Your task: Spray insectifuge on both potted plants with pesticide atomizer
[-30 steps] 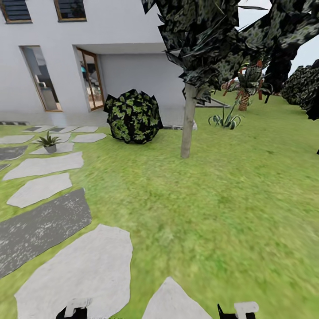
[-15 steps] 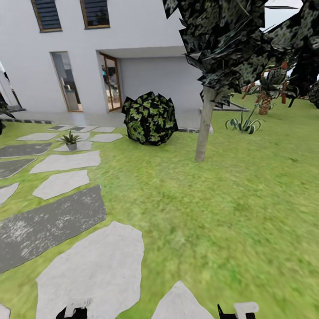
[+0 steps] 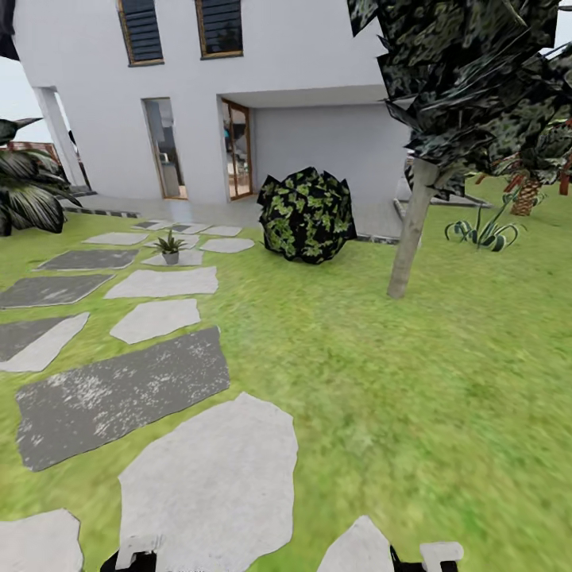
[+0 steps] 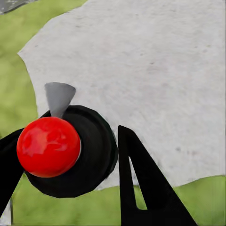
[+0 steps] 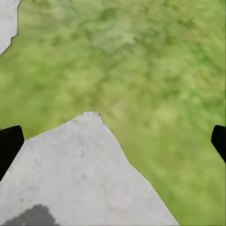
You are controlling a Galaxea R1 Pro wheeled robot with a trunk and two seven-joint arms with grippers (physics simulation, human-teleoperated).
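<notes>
One potted plant (image 3: 170, 246), a small green rosette in a grey pot, stands on a pale stepping stone far ahead on the left of the garden lawn (image 3: 381, 373). The second potted plant is out of view. In the left wrist view, the pesticide atomizer (image 4: 49, 146), a black round body with a red ball top and a grey nozzle, sits between the black fingers of my left gripper (image 4: 70, 155), which is shut on it. My right gripper (image 5: 113, 141) is open, its fingertips spread wide over grass and a stone. Both grippers peek in at the head view's lower edge.
Grey and pale stepping stones (image 3: 119, 393) run along the left. A round dark shrub (image 3: 307, 214) and a tree trunk (image 3: 407, 238) stand ahead, before a white house (image 3: 262, 87). A big dark broad-leaved plant (image 3: 28, 187) is at far left. Spiky plants (image 3: 485, 232) grow at right.
The head view has swung left, so everything has slid right in the picture. The big dark plant and more stones have come into view at left. The grippers have kept their places.
</notes>
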